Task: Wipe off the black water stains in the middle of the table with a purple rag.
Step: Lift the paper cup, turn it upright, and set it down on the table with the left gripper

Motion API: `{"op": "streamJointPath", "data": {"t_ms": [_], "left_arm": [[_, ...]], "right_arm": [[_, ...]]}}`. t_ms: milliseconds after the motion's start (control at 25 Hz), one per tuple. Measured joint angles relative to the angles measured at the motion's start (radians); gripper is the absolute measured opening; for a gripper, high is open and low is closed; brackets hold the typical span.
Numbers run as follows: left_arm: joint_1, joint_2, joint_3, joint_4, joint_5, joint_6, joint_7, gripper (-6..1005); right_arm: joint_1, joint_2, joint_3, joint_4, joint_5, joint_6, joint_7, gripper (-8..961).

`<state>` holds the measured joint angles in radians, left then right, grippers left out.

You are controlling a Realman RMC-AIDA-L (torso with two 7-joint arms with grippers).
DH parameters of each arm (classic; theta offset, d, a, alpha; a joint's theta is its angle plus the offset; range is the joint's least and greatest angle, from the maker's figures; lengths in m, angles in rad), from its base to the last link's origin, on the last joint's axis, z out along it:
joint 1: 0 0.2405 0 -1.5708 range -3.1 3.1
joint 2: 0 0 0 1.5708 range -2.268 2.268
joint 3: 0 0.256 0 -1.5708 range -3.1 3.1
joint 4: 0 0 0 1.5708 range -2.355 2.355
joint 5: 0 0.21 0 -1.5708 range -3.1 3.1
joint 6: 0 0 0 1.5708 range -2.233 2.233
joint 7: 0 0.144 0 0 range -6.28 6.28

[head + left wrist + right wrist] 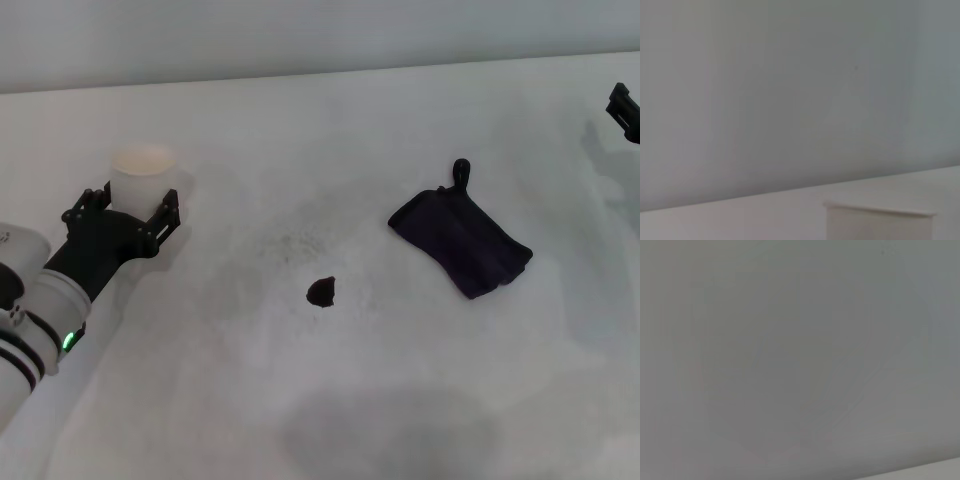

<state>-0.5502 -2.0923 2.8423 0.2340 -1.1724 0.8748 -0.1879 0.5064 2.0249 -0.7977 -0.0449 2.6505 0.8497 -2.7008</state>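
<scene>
From our head camera we see the broad white matte table (420, 400) with the black water stains (322, 291), one small irregular dark blot, lying near its middle. Well apart from the blot, toward our right and farther back, the very dark purple folded rag (462, 239) lies flat on the tabletop, its small loop tab pointing toward the far edge. Our left gripper (128, 214) sits at the left side of the table, its black fingers spread wide on either side of a pale white cylindrical cup (144, 175); we cannot tell whether they touch it. Only a black corner of our right gripper (624, 108) shows at the far right edge, near the back of the table, and we cannot tell how its jaws stand. The left wrist camera shows neither stain nor rag, only a plain grey wall (790, 90), a strip of tabletop and the rim of the cup (879, 216) close before it. The right wrist camera shows almost nothing but that grey wall, with a sliver of pale surface at one corner.
</scene>
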Motion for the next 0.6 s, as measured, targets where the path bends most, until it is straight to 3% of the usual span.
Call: {"op": "streamJointPath", "data": {"t_ms": [600], "left_arm": [[0.052, -0.002, 0.0, 0.006, -0.003, 0.001, 0.002, 757]], "right_arm": [[0.001, 0.003, -0.018, 0.019, 0.0, 0.024, 0.001, 871]]}}
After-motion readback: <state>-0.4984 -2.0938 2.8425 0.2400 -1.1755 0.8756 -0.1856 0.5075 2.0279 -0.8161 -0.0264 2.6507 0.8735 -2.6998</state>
